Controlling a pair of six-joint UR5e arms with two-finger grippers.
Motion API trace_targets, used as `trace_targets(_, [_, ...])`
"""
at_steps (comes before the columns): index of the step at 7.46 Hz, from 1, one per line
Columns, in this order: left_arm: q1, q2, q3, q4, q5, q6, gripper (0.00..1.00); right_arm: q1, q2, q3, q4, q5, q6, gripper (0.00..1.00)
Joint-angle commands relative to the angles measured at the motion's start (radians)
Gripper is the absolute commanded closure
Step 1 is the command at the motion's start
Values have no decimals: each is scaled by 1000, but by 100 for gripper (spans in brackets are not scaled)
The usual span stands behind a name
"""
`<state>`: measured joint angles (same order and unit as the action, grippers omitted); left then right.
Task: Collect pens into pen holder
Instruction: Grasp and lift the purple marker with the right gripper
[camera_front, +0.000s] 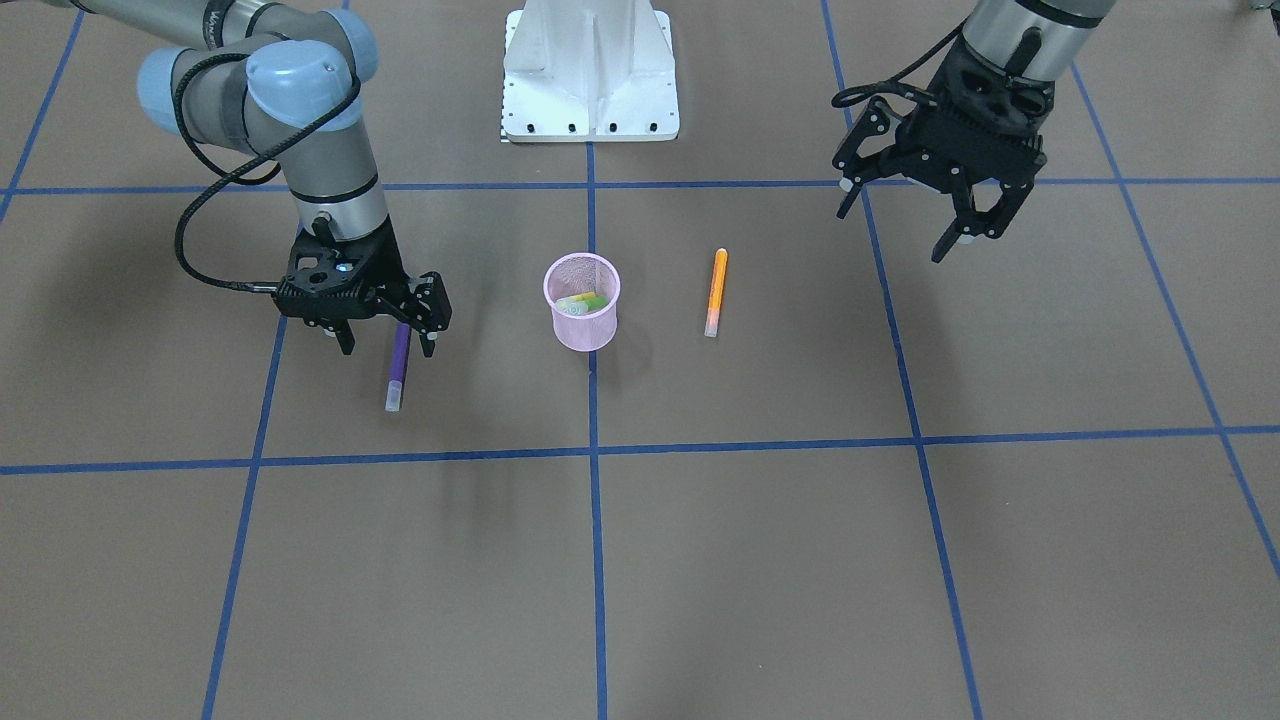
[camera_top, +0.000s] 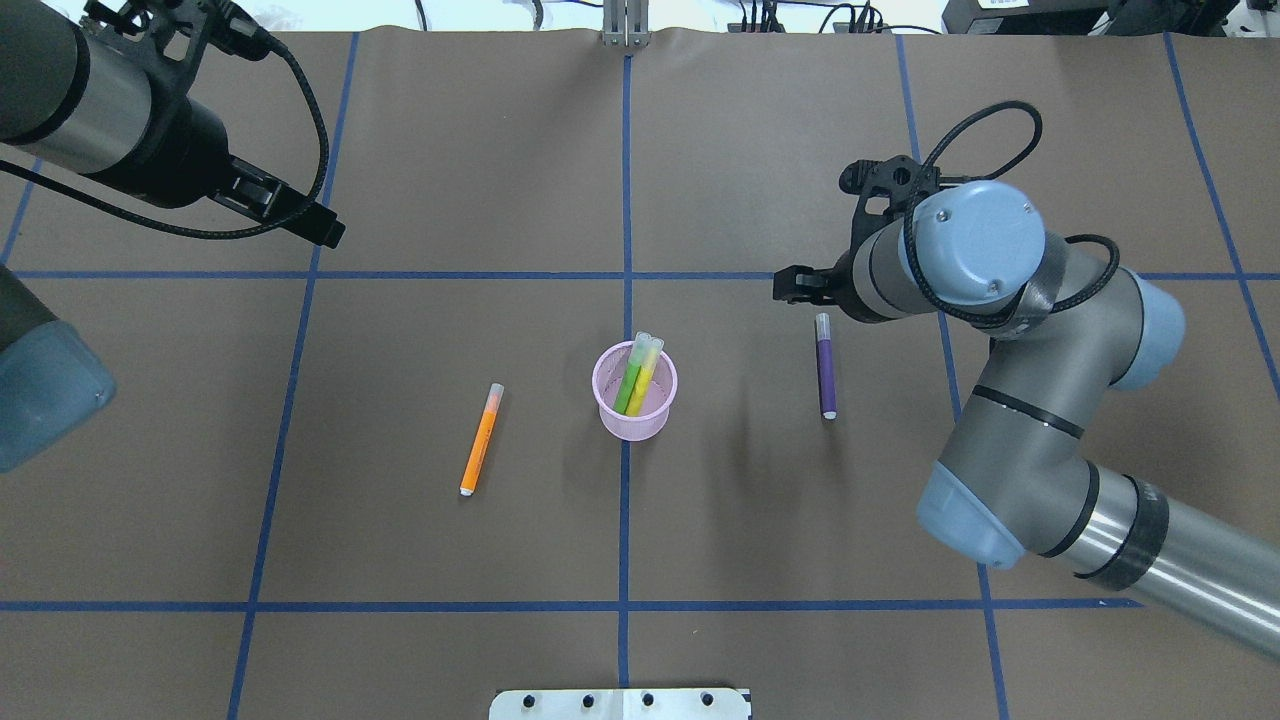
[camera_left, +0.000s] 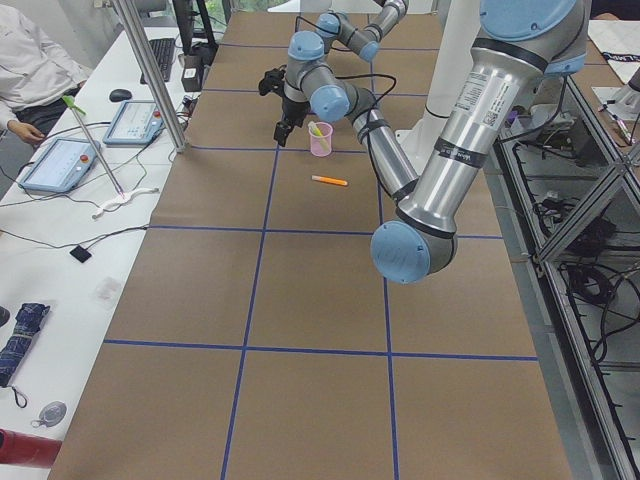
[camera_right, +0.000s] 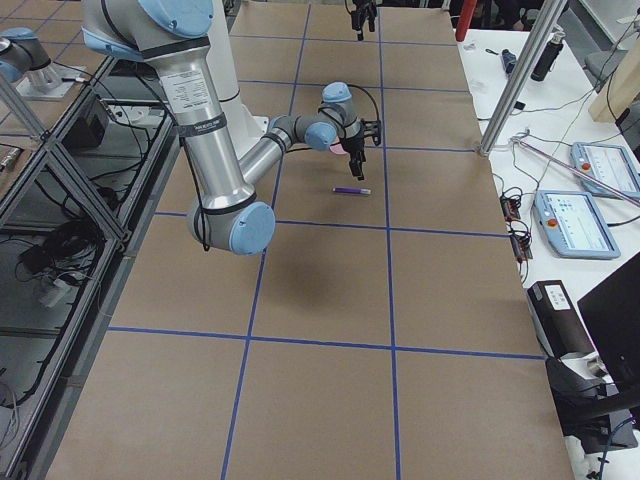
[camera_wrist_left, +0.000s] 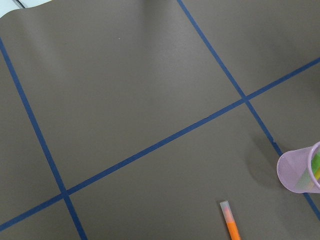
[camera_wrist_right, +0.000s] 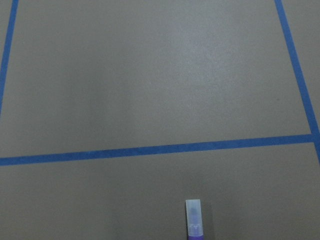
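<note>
The pink mesh pen holder (camera_front: 582, 318) (camera_top: 636, 412) stands upright at the table's middle, with a green pen (camera_top: 630, 385) and a yellowish pen (camera_top: 648, 368) leaning inside. An orange pen (camera_front: 715, 292) (camera_top: 481, 440) lies flat on the holder's left-arm side. A purple pen (camera_front: 397, 375) (camera_top: 826, 370) lies flat on the other side. My right gripper (camera_front: 389, 345) is open and hovers over the purple pen, its fingers either side of it without touching. The pen's pale cap shows in the right wrist view (camera_wrist_right: 193, 220). My left gripper (camera_front: 895, 228) is open, empty and raised, well away from the orange pen.
The white robot base (camera_front: 590, 75) stands behind the holder. Brown paper with blue tape lines (camera_front: 595, 450) covers the table. The left wrist view shows the holder (camera_wrist_left: 299, 175) and the orange pen's cap end (camera_wrist_left: 227, 212). Operators' tablets (camera_left: 60, 160) lie on a side desk.
</note>
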<state>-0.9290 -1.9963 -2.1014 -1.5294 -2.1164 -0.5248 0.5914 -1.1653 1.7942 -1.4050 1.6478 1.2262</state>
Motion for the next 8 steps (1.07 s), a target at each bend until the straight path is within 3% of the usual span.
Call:
trace_targets(1, [1,-7,-5,0,4,-3,1,-13,-7,-44,3,-13,-13,23])
trace_targets(4, [6,-10,-3,0,10,-6,1,-21,-13,-165,179,-14,-11,35])
trace_targets(7, [7,-10,-2,-1,12,-9,0,-24,-7,-167,170,-14,-10,55])
trace_targets(8, [9,-9,-2,-1,12,-11,0,-24,-7,-165,169,-13,-10,68])
